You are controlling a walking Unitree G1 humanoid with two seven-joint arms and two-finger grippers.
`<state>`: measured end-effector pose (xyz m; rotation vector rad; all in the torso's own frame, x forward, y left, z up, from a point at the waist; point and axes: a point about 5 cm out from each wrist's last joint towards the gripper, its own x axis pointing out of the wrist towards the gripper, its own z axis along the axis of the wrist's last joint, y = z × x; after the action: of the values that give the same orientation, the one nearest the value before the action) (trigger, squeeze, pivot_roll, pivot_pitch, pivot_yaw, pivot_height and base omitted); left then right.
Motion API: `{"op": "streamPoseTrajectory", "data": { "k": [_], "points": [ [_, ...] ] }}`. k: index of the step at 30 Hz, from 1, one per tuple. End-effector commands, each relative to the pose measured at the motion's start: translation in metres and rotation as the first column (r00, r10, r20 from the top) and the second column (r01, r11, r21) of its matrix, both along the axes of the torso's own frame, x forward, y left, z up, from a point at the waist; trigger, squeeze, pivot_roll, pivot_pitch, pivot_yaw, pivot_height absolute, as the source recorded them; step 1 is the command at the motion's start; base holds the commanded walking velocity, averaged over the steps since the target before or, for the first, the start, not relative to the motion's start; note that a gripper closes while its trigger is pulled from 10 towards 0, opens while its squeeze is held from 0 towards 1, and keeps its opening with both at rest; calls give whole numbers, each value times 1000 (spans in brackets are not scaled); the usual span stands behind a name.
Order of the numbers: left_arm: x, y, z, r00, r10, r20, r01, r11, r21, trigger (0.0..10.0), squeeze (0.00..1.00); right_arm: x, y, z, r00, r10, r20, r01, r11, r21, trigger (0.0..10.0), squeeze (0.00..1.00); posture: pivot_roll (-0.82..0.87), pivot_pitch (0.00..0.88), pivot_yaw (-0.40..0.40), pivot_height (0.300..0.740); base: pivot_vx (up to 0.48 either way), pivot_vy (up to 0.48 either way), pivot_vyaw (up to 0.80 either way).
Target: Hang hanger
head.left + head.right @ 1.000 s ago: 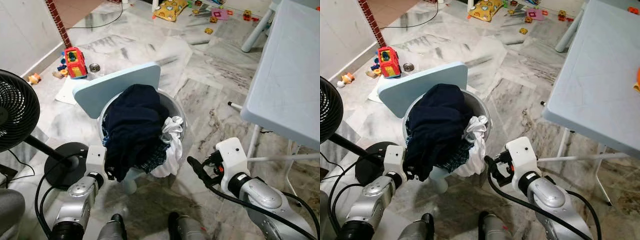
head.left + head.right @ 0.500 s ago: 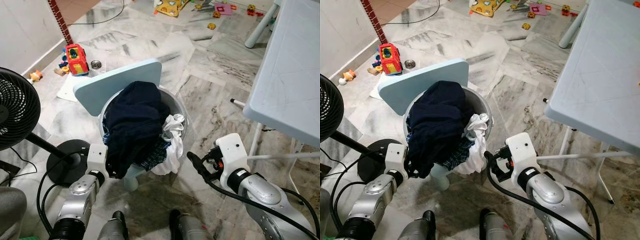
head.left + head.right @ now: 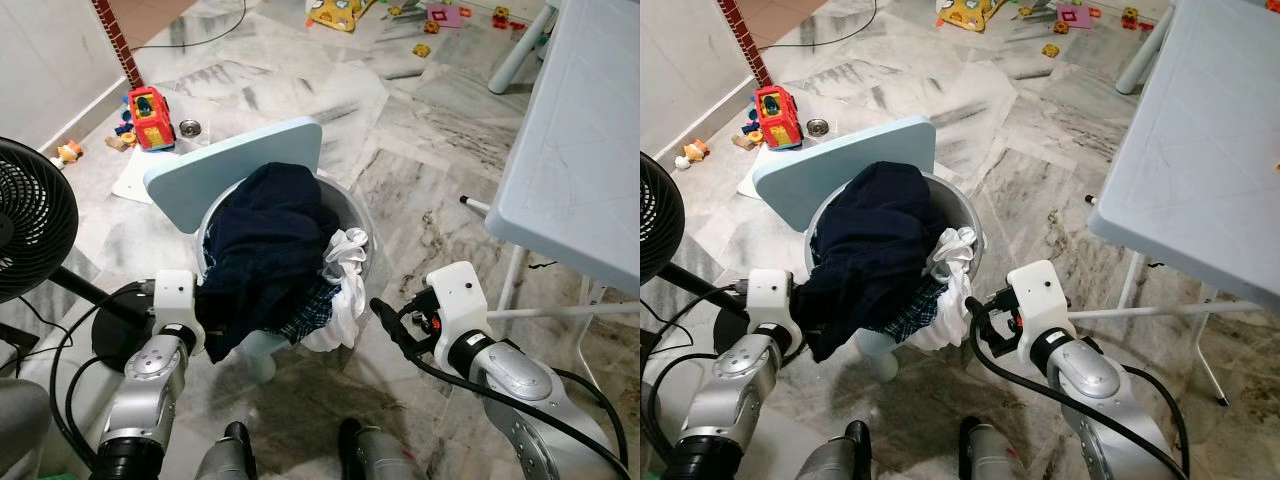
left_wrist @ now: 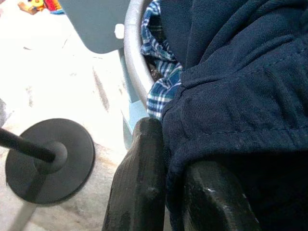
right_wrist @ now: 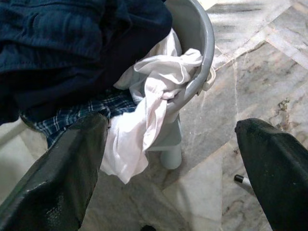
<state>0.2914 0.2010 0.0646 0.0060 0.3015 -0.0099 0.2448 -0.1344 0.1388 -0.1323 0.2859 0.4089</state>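
Note:
A grey laundry basket [image 3: 362,232] stands on a small light-blue chair [image 3: 240,165]. A dark navy garment [image 3: 265,235] is piled in it, over a blue plaid cloth [image 3: 305,310] and a white cloth [image 3: 345,290] that hangs over the rim. My left gripper [image 4: 173,149] is at the basket's near left side, shut on a fold of the navy garment [image 4: 231,96]. At the basket's near right, my right gripper [image 5: 171,122] is open, with the white cloth [image 5: 154,91] just beyond its fingers [image 3: 385,322]. I see no hanger.
A black fan [image 3: 30,215] on a round base [image 3: 115,325] stands at my left. A light-blue table [image 3: 575,150] with white legs is at my right. Toys [image 3: 148,105] lie on the marble floor farther off. My feet [image 3: 235,455] are just below the basket.
My left arm has drawn back to the left, pulling the edge of the navy garment out over the basket's rim. The right gripper has hardly moved.

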Motion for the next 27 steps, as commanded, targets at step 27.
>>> {"op": "streamPoseTrajectory", "data": {
  "k": [27],
  "points": [
    [57,-32,69,793,-610,-11,394,498,772,0,0,6,3,-3,998,-43,37,42,999,27,10000,0,-150,228,5,740,0,0,0]
  ]
}}
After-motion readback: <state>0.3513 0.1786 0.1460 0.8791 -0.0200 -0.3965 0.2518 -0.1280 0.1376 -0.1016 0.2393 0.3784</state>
